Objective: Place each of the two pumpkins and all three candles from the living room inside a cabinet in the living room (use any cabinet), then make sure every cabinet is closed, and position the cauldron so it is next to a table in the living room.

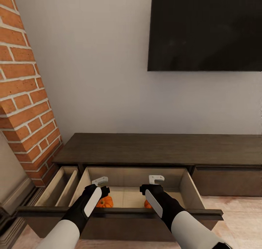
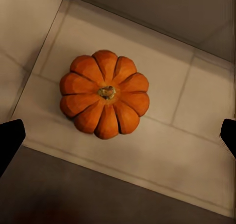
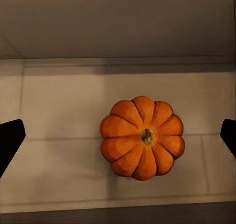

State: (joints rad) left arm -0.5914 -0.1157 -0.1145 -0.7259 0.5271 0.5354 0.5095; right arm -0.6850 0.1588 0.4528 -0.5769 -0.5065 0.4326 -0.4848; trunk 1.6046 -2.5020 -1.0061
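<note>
Both pumpkins sit on the drawer (image 1: 189, 190) floor, left one (image 1: 104, 202) at 7 o'clock, right one (image 1: 147, 204) at 5; our left gripper (image 1: 101, 182) and right gripper (image 1: 155, 180) hang above, fingers apart, empty; we'd lift straight up so nothing clips the front before closing the cabinet (image 1: 160, 149).

The head camera looks forward and down at the open cabinet drawer (image 1: 134, 180). Each wrist camera looks straight down, close, at one pumpkin (image 2: 104, 93) (image 3: 142, 137) on that drawer's floor.
</note>
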